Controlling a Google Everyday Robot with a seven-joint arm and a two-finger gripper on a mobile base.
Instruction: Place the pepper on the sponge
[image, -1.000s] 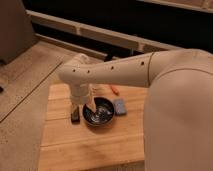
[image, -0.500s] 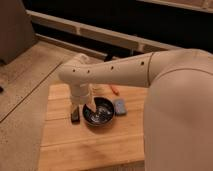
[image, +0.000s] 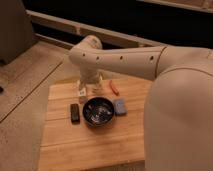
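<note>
The pepper (image: 114, 88) is a slim orange-red piece lying on the wooden table (image: 90, 145), towards the back and just right of the arm's wrist. In front of it the blue-grey sponge (image: 119, 106) rests flat, touching the right side of a dark bowl. My gripper (image: 91, 91) hangs at the end of the cream arm, high over the table just behind the bowl and left of the pepper. The wrist covers most of it. Nothing is visibly in its hold.
A dark round bowl (image: 98, 111) sits mid-table. A small black rectangular object (image: 75, 112) lies to its left. A white tube with a dark label (image: 82, 91) stands beside the gripper. The robot's large cream body (image: 175, 115) fills the right side. A speckled floor lies left of the table.
</note>
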